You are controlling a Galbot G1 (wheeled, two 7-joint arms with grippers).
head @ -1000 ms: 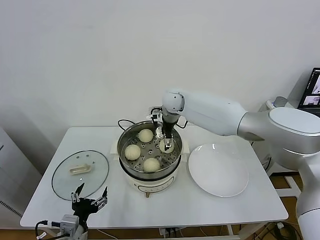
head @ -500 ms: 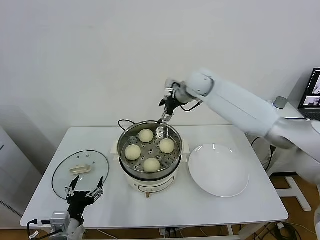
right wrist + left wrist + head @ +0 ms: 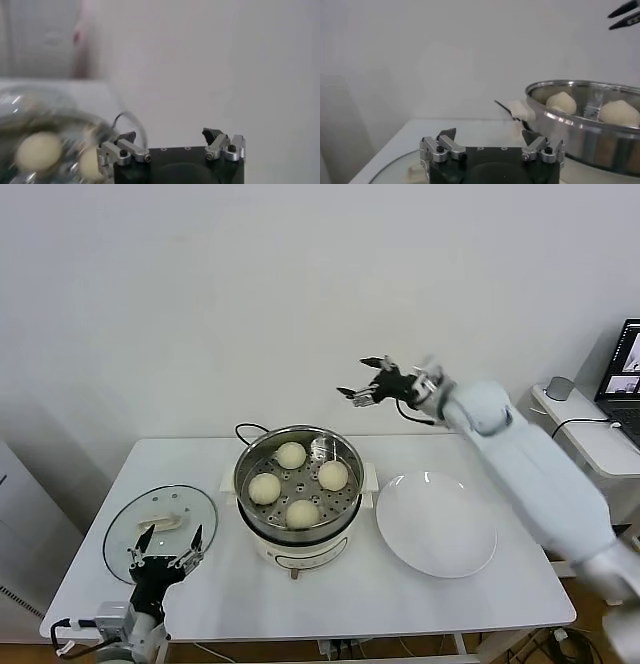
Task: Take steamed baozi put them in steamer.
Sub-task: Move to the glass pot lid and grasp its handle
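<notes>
Inside upright steamer (image 3: pixel 254 502), four dome-up baozi (image 3: pixel 291 455).

Right arm: reaching out high and level — right gripper (image 3: pixel 362 379) hanging in the air, fingers spreading wide, holding nothing.
Left arm: sitting low and near — left gripper (image 3: pixel 166 543) pointing up, fingers gaping, empty.

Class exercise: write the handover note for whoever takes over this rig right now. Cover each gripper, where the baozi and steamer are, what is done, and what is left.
Right gripper: open, empty, raised in the air above and behind the steamer.
Left gripper: open, empty, low at the table's near left corner by the glass lid.
Baozi: all four sit in the steamer basket.
White plate: bare, right of the steamer.
Done: loading appears complete.
Left: no baozi remains outside; lid is off.
</notes>
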